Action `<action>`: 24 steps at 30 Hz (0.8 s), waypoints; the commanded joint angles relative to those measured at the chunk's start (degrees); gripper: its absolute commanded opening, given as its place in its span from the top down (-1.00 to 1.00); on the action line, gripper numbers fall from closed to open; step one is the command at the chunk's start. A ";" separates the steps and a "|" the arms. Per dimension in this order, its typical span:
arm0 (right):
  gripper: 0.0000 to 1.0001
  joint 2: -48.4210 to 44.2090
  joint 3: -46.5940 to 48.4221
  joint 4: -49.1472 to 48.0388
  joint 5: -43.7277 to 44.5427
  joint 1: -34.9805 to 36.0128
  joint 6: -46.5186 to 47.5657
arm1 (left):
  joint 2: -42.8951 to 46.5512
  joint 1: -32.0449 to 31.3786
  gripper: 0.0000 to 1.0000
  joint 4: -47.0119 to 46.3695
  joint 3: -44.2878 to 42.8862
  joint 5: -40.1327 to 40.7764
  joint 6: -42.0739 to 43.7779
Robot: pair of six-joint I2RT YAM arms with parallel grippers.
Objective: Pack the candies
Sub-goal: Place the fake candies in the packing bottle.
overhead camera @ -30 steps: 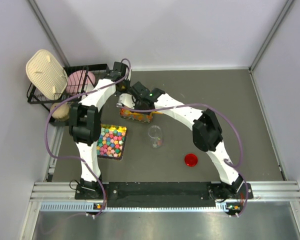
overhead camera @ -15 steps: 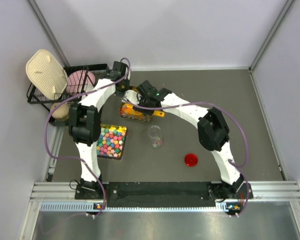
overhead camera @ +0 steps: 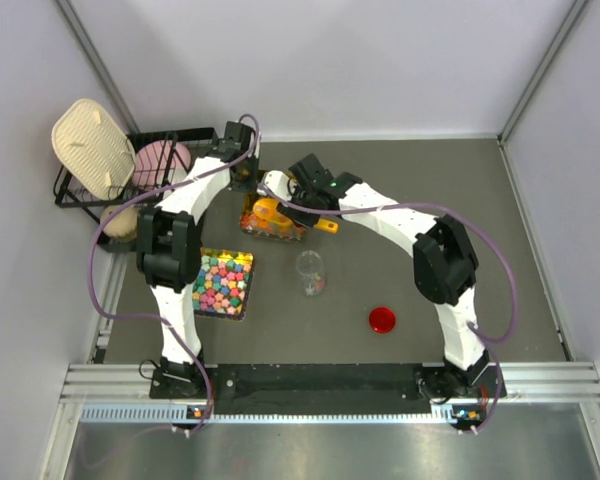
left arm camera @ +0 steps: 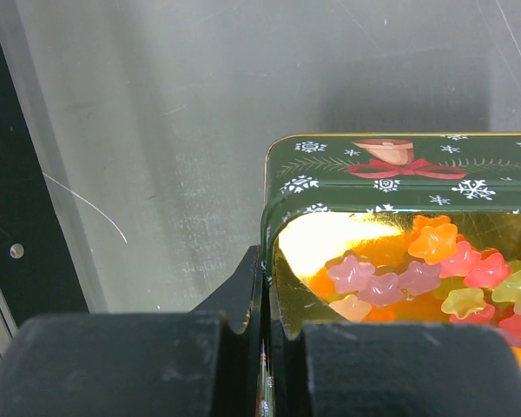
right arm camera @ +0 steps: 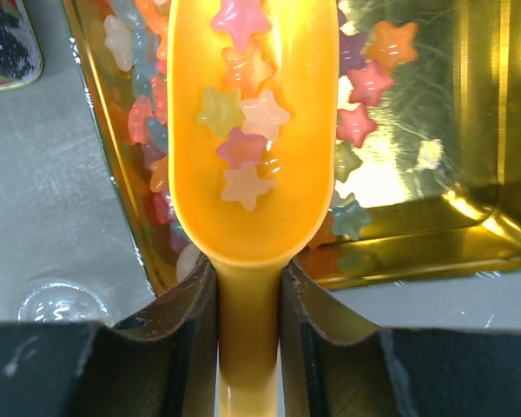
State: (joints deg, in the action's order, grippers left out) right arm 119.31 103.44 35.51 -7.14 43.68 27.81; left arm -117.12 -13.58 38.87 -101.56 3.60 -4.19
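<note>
Beyond right claw [right arm camera: 247,291], candies [right arm camera: 241,139] in scoop [right arm camera: 243,234].

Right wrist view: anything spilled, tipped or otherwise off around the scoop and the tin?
Nothing stands out. The orange scoop sits straight in the right gripper with a few star candies in its bowl, above the gold tin. No candies lie on the grey table in this view.
</note>
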 commanded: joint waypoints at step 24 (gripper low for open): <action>1.00 -21.29 -13.96 -4.66 -3.15 -5.18 -0.39 | 4.00 1.54 1.00 -2.75 -1.89 -1.40 -1.09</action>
State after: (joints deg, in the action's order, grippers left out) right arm 104.14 90.45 33.63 -8.82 39.70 27.22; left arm -117.12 -12.40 38.65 -101.56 3.31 -4.38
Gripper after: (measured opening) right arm 0.265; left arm 0.026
